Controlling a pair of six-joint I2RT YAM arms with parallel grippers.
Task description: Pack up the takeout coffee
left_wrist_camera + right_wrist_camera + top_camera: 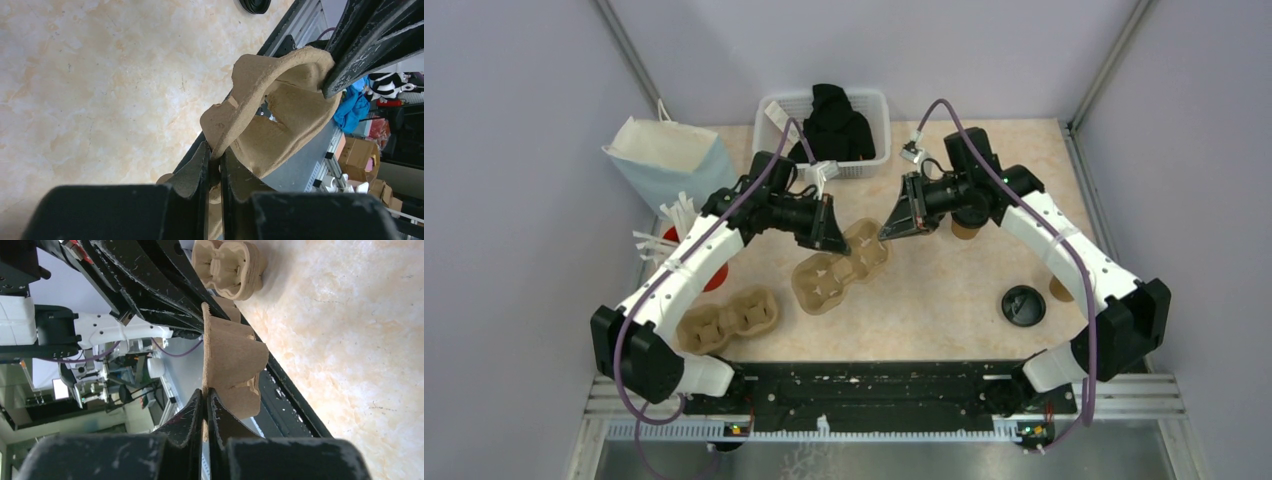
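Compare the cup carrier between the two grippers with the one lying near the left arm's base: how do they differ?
The middle carrier is pinched at its rim by the left gripper and the right gripper; the near carrier lies untouched. The middle carrier is at the centre of the table; the near carrier lies toward its near left corner. Both are brown moulded cardboard with two empty pockets.

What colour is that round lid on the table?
The round plastic lid is black, clearest in top view.

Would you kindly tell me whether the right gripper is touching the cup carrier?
Touching. The right wrist view shows the right gripper pinching the cup carrier by its rim, jaws shut on it with no gap.
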